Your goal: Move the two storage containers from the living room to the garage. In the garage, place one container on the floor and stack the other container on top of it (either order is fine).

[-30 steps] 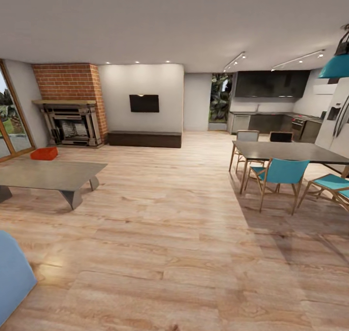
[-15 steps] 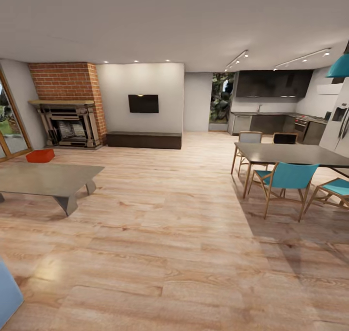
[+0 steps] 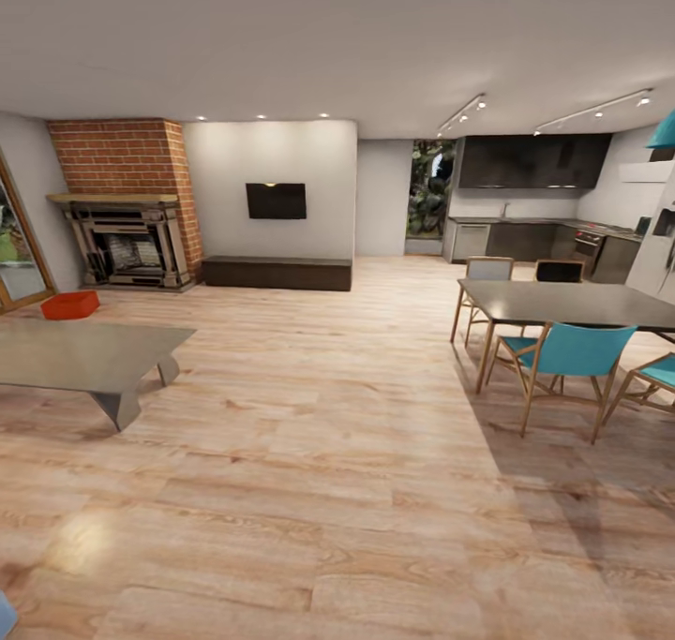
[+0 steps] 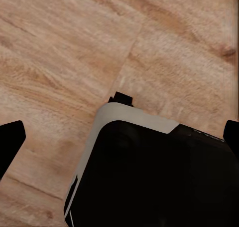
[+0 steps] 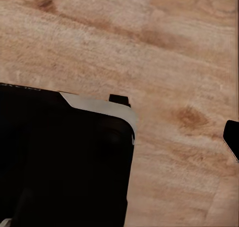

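I am in the living room, with its light wood plank floor [image 3: 309,453]. One red-orange storage container [image 3: 70,305] sits on that floor at the far left, in front of the dark fireplace [image 3: 129,244] under red brick. It lies far from both arms. My left gripper [image 4: 119,139] is open, its dark fingertips [image 4: 10,142] spread wide above my own black base and the planks. My right gripper [image 5: 119,137] also hangs open over the base, with one fingertip [image 5: 232,137] showing at the edge. Neither holds anything. The garage is out of view.
A low grey coffee table [image 3: 84,357] stands at the left, between me and the container. A dark dining table [image 3: 572,305] with teal chairs [image 3: 567,359] is at the right. A kitchen [image 3: 534,209] lies behind it. Open plank floor runs down the middle.
The whole head view has advanced into the room: the coffee table and container slid left, the dining set slid right, and the blue shape at the lower left has almost gone. Nothing in the room itself moved.
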Robot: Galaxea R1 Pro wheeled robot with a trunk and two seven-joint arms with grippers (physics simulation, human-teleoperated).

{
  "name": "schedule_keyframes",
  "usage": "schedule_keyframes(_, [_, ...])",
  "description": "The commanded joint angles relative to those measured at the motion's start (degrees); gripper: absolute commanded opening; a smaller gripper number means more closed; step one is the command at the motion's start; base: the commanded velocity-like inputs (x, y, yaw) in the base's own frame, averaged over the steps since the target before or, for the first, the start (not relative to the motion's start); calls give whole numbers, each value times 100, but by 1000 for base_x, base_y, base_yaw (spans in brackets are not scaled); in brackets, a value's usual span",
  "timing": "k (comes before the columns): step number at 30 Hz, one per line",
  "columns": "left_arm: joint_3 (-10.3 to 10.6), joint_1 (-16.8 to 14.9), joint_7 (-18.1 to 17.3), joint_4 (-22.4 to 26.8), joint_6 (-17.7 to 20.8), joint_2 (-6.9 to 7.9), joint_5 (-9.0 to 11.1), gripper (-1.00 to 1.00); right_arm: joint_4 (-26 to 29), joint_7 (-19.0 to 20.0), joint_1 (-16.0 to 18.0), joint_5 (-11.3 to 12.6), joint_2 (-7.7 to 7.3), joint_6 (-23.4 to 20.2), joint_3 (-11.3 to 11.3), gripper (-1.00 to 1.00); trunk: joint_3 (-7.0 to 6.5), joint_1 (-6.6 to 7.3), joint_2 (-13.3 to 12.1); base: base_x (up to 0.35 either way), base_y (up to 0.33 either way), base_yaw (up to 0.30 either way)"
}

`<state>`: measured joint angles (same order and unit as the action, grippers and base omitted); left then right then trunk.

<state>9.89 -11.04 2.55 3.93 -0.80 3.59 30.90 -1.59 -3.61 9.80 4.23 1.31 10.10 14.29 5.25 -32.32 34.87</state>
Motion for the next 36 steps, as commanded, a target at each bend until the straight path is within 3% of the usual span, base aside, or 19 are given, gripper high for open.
schedule_keyframes(1, [49,-3,21,3,-8,1,47,100,-17,-16,9,59,-3,29,36,100,10,-5,7,324,0,0])
schedule_keyframes(17, [49,-3,18,3,-8,1,47,100,-17,-14,9,4,32,42,38,100,6,-5,7,324,0,0])
schedule_keyframes(36, [49,-3,18,1,-11,1,47,100,-17,18,8,45,36,37,32,100,-88,-5,7,324,0,0])
